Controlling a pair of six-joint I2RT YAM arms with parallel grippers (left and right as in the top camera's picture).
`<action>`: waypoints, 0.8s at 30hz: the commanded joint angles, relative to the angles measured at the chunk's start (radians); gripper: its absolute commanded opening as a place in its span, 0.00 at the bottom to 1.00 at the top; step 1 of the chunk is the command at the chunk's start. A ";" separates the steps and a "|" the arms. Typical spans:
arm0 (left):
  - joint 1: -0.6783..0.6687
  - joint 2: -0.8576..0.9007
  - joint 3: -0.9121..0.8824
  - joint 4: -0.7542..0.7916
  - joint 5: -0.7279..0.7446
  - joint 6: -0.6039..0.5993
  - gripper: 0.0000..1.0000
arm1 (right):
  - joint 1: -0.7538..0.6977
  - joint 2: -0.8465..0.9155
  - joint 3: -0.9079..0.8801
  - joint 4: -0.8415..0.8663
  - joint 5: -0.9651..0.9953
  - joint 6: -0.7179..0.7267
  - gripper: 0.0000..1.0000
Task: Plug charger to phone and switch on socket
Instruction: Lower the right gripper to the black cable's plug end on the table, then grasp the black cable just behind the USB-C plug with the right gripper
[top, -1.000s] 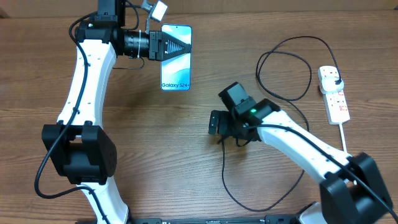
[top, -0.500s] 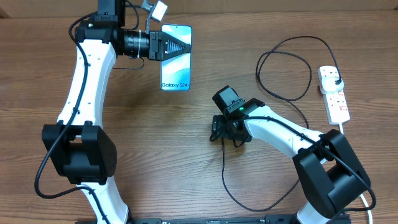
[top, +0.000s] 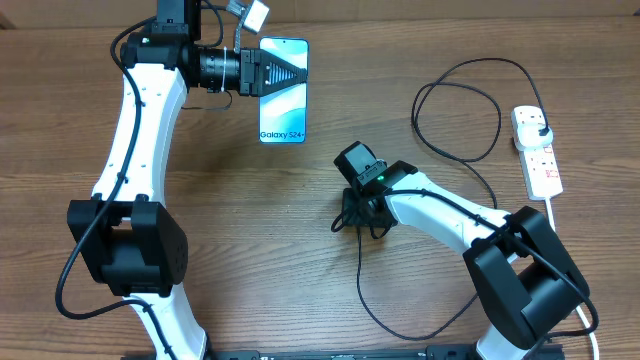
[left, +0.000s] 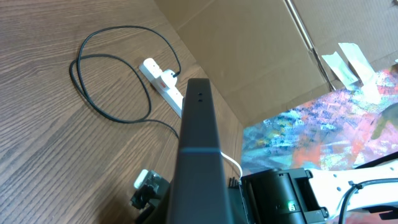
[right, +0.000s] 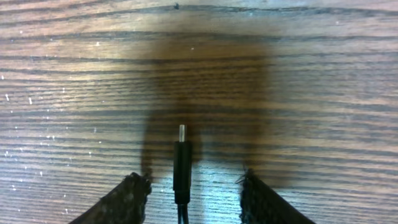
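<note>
We see the left gripper (top: 300, 72) closed on the phone (top: 284, 115) at the far side of the desk (top: 250, 230). Its dark fingers lie across the upper half of the lit blue screen. In the left wrist view the phone shows edge-on as a dark slab up the middle of the frame.

The right gripper (top: 350, 214) is low over the middle of the desk, well apart from the phone. Its jaws are half open and closing. In the right wrist view the charger (right: 181, 168) lies flat on the wood between the two fingers (right: 134, 199), its small metal tip pointing away from the camera, and neither finger touches it.

From there the black cable runs toward the near edge, bends back and loops on the right. It ends at the socket (top: 540, 160), where the white plug sits in the far outlet. We cannot tell how the switches are set.
</note>
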 joint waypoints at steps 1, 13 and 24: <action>0.012 0.008 0.010 0.005 0.022 0.015 0.04 | 0.018 0.021 0.019 0.002 -0.002 -0.001 0.46; 0.012 0.008 0.010 0.011 0.022 0.015 0.04 | 0.018 0.021 0.019 0.008 -0.002 0.007 0.04; 0.012 0.008 0.010 0.053 0.031 -0.041 0.04 | 0.010 0.020 0.047 0.011 -0.084 0.006 0.04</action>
